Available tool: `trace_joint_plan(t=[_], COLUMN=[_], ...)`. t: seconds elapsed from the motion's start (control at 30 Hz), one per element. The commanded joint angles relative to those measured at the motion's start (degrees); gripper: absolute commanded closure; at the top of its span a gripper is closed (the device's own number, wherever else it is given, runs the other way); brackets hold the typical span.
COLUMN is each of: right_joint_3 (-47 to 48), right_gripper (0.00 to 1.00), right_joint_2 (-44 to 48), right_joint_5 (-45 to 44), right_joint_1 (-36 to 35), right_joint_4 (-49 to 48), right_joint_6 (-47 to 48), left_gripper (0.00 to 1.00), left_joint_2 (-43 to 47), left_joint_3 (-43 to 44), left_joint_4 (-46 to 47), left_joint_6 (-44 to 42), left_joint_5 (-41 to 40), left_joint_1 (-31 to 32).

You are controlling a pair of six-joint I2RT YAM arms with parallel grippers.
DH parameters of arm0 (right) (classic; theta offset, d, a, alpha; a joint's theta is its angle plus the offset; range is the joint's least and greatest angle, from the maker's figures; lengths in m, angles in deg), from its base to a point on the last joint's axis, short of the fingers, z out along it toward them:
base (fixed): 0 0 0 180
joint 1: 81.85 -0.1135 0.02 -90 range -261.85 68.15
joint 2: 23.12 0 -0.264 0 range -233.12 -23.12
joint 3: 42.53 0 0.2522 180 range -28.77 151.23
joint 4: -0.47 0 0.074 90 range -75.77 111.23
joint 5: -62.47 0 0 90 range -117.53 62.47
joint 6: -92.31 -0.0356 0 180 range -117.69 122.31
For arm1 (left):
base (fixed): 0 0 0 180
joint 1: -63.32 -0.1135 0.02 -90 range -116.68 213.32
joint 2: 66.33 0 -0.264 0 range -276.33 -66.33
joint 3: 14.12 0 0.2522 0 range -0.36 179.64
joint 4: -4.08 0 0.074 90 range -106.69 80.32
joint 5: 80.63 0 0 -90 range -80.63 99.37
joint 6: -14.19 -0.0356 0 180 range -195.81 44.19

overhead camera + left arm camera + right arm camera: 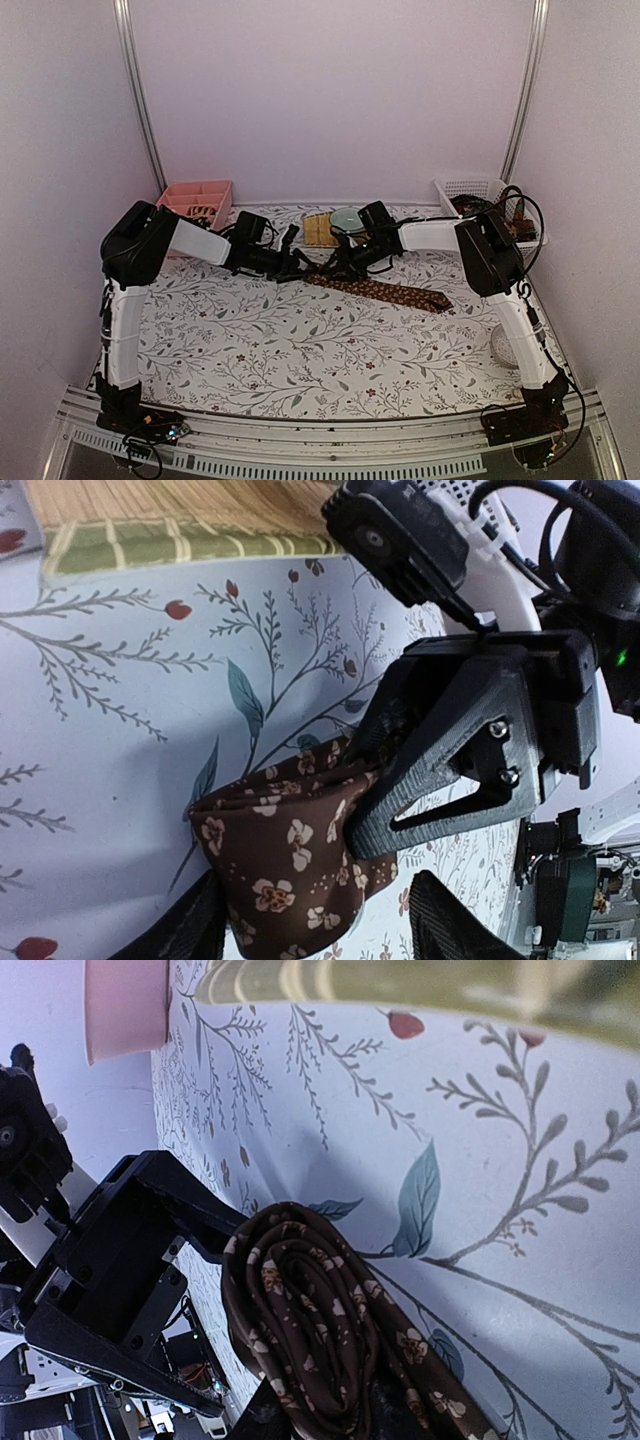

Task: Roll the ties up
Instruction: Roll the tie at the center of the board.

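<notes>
Brown tie (pixel 385 292), just one, lies part-rolled near the worktop's (pixel 300 350) middle. Right gripper (pixel 365 780) pinches the roll; left gripper (pixel 315 920) straddles it, jaws open.

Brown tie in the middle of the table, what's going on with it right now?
Both arms meet at one end of the dark brown flower-patterned fabric necktie, which lies on the white leaf-print table cover. The right gripper has its jaws closed on the partly rolled end, with a few turns wound. The left gripper sits at that roll with jaws open on either side. The rest of the tie lies flat and unrolled toward the right arm's side.
</notes>
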State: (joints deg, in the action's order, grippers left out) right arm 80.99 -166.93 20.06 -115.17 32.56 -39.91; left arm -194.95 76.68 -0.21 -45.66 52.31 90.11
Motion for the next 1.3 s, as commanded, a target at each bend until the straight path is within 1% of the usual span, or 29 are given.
trace_joint_plan(t=[0.0,0.3,0.53,0.77,0.87,0.97,1.07,1.17,1.27], right_joint_3=[-1.0,-1.2,-1.5,-1.6,-1.6,-1.6,-1.4,-0.8,-1.0], right_gripper=[0.77,0.76,0.77,0.77,0.77,0.76,0.71,0.61,0.53], right_joint_2=[-4.9,-5.3,-5.1,-4.8,-4.7,-4.4,-3.5,-1.6,2.7], right_joint_5=[0.7,2.5,2.4,1.7,1.2,0.9,-0.2,-2.6,-4.6], right_joint_1=[-1.0,-1.3,-1.5,-1.4,-1.3,-1.3,-1.0,-0.3,0.2], right_joint_4=[2.2,0.7,0.5,0.9,1.3,1.8,2.9,5.5,8.3], right_joint_6=[-1.0,-2.1,-2.2,-1.8,-1.2,-0.6,0.9,4.2,9.9], left_gripper=[0.39,0.44,0.54,0.68,0.79,0.85,0.90,0.90,0.90], left_joint_2=[-3.3,-5.3,-5.4,-5.0,-4.8,-4.4,-3.9,-3.1,-2.0], left_joint_3=[-2.1,-2.6,-4.2,-6.3,-6.9,-7.3,-7.3,-7.4,-7.4], left_joint_4=[2.8,7.5,10.4,14.4,15.4,15.9,15.2,14.5,12.8], left_joint_6=[4.3,7.8,9.9,13.3,14.5,15.5,15.7,15.5,14.7], left_joint_5=[-1.3,1.8,1.4,1.0,0.4,-0.7,-1.7,-2.0,-2.8], left_joint_1=[0.9,2.1,2.3,1.9,1.6,1.3,1.0,0.5,0.0])
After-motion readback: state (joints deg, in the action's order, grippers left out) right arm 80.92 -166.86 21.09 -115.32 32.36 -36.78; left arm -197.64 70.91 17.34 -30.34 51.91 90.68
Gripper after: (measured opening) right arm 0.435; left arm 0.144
